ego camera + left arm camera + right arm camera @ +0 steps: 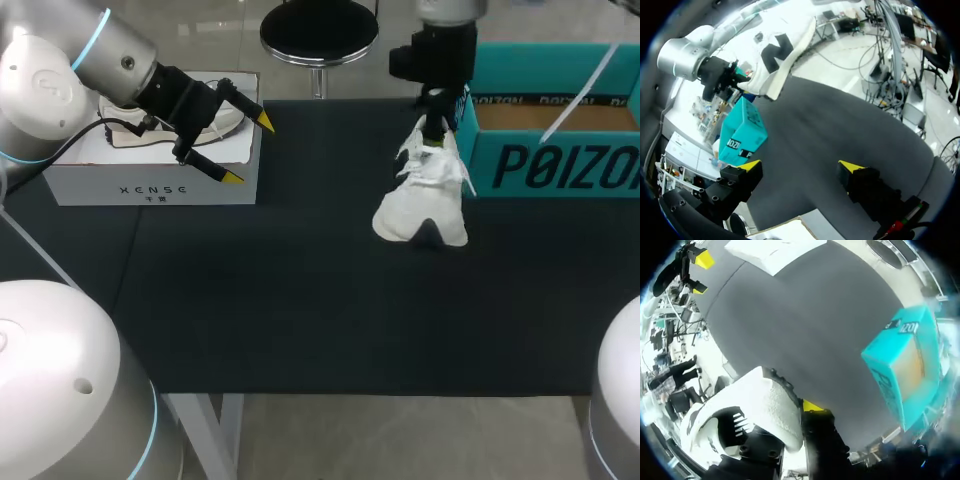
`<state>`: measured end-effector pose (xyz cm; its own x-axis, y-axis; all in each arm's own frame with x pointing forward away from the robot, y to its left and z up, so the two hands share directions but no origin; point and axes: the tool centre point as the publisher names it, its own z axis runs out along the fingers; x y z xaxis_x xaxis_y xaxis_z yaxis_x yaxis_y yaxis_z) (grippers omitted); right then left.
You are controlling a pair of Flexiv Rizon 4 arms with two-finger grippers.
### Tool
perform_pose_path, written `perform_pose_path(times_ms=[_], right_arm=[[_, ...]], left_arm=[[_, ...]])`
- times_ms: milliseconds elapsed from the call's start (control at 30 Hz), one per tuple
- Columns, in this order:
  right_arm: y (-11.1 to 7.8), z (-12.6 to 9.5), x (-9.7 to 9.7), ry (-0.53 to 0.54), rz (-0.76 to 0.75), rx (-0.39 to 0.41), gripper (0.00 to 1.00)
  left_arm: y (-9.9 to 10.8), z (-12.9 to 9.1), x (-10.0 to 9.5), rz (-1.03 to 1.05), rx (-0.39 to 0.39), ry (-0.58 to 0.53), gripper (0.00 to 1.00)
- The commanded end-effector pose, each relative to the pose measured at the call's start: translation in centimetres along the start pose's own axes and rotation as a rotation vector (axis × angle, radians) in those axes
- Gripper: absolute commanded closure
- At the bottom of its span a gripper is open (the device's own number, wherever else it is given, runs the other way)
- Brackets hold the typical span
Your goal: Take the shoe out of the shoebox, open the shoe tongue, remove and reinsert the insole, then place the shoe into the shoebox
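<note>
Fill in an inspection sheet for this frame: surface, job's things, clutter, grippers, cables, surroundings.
surface: dark table mat, lying flat.
job's things: white sneaker held about level, sole down, just left of the open teal shoebox; it is clear of the mat.
clutter: white box at the left, with a pale shoe-like item in it.
grippers: right gripper shut on the heel end of the white sneaker; left gripper open, over the near corner of the white box.
cables: dark cable looped at the left arm's wrist.
surroundings: black round stool behind the table, grey floor, lab benches and chairs.
</note>
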<state>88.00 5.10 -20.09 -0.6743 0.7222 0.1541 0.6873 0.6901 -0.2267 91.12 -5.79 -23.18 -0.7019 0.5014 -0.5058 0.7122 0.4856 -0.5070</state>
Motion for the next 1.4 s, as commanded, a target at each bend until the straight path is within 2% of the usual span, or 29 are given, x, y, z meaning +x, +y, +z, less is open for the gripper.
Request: perform_pose_path(times_ms=[33, 67, 1400], right_arm=[[-1.59, -4.12, 1.01, -0.157, 0.124, 0.016, 1.0], [-1.16, -5.02, 1.52, -0.206, 0.044, 0.044, 1.0], [-1.16, -5.02, 1.52, -0.206, 0.044, 0.044, 1.0]], left_arm=[[0.01, 0.02, -0.06, 0.001, -0.003, 0.003, 0.0], [0.01, 0.02, -0.06, 0.001, -0.003, 0.003, 0.0], [0.01, 0.02, -0.06, 0.001, -0.003, 0.003, 0.0]])
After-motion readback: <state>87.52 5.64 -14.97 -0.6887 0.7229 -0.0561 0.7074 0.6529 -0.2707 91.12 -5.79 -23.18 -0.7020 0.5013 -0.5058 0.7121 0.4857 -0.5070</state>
